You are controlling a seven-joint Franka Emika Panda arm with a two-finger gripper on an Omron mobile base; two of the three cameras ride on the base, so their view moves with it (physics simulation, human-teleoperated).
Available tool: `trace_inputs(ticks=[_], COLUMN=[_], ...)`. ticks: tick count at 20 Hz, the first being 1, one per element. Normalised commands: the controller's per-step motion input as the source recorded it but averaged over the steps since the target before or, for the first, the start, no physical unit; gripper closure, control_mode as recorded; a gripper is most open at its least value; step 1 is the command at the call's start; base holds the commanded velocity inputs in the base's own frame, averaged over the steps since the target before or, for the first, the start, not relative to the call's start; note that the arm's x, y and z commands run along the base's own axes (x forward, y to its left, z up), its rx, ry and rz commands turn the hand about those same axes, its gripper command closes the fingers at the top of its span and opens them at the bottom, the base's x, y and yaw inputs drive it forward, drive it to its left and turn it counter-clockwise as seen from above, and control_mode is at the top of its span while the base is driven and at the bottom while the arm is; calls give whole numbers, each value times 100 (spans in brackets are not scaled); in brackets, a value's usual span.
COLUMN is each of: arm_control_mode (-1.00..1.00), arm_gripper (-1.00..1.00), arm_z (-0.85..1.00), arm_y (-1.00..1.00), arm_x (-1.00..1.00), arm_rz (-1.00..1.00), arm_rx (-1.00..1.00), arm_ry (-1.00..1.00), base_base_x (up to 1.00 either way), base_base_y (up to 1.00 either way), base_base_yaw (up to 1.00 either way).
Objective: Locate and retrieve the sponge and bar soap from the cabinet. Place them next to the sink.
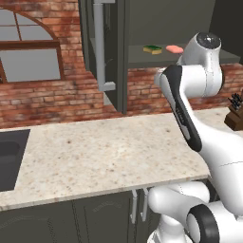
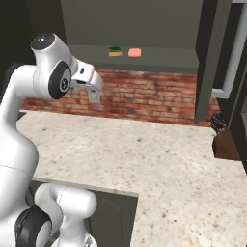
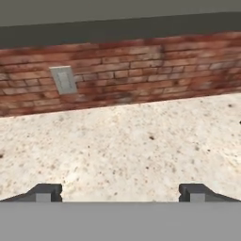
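Note:
The cabinet (image 1: 142, 19) stands open, its door with the long silver handle (image 1: 99, 42) swung out to the left. On its shelf (image 2: 154, 57) lie the green-and-yellow sponge (image 1: 152, 49) (image 2: 115, 51) and, just right of it, the pink bar soap (image 1: 174, 49) (image 2: 134, 52). My gripper (image 3: 120, 194) is open with nothing between its fingertips, and it faces the brick wall and the counter. The hand (image 2: 87, 77) hangs below and left of the shelf, apart from both items. The dark sink (image 1: 21, 142) is set into the counter at the far left.
A speckled stone counter (image 1: 109, 152) runs under the cabinet. A knife block (image 2: 223, 140) (image 1: 235, 114) stands at its right end. A wall outlet (image 3: 63, 79) sits on the brick backsplash. The other cabinet door (image 2: 212, 58) hangs open on the right.

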Motion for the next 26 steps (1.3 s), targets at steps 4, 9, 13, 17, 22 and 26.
trace_inputs(ticks=[4,9,13,17,22,26], arm_control_mode=[-100,-100,-100,-100,-100,-100], arm_gripper=[-100,-100,-100,-100,-100,-100], arm_z=[55,57,43,30,0,0], arm_y=[-14,-9,-1,-5,0,-10], arm_x=[9,13,28,39,57,72], arm_rz=[0,0,4,9,5,2], arm_rx=[-2,-6,-14,-6,0,0], arm_ry=[-32,-22,-10,-1,1,7], base_base_x=[0,0,0,0,0,0], base_base_y=[0,0,0,0,0,0], base_base_yaw=[0,0,0,0,0,0])
